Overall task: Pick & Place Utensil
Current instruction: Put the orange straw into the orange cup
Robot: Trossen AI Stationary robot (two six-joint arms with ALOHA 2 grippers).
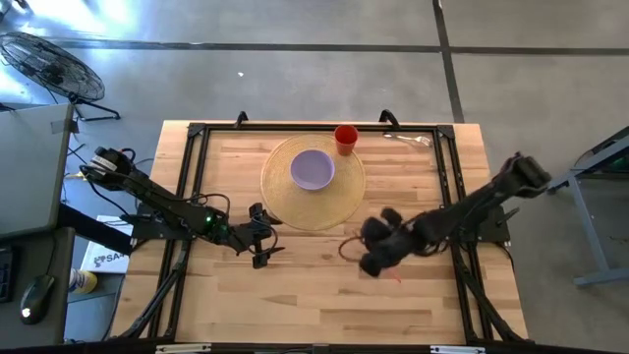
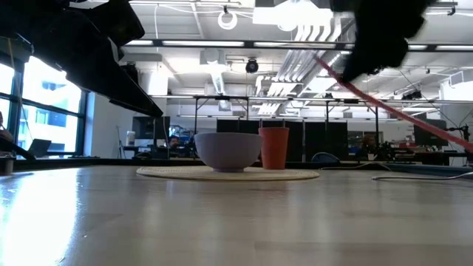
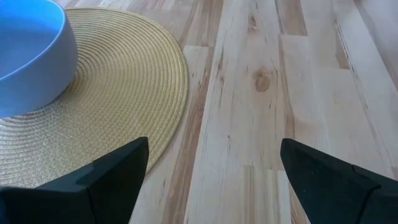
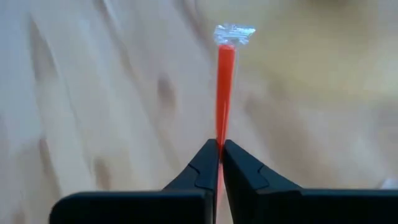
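My right gripper (image 1: 368, 256) hovers over the table's near right part, shut on a thin red utensil (image 4: 222, 93) whose far end is clear (image 4: 234, 33). In the low view the red utensil (image 2: 384, 103) slants down from the gripper above the tabletop. My left gripper (image 1: 265, 242) is open and holds nothing, low beside the near-left edge of the round woven placemat (image 1: 344, 202). A lilac bowl (image 1: 313, 169) stands on the placemat, and a red cup (image 1: 345, 139) stands at the mat's far edge. My right gripper pinches the red utensil's shaft (image 4: 221, 135) between its two fingertips (image 4: 205, 165). The shaft runs on ahead, in line with the fingers, to the clear end. The utensil is lifted off the table and slants downward (image 2: 414, 122).
A black frame (image 1: 197, 138) runs around the wooden tabletop. Something clear lies at the far right corner (image 1: 408, 140). In the left wrist view the bowl (image 3: 31, 56) and placemat (image 3: 124, 93) lie just ahead, with bare wood (image 3: 280, 112) beside them.
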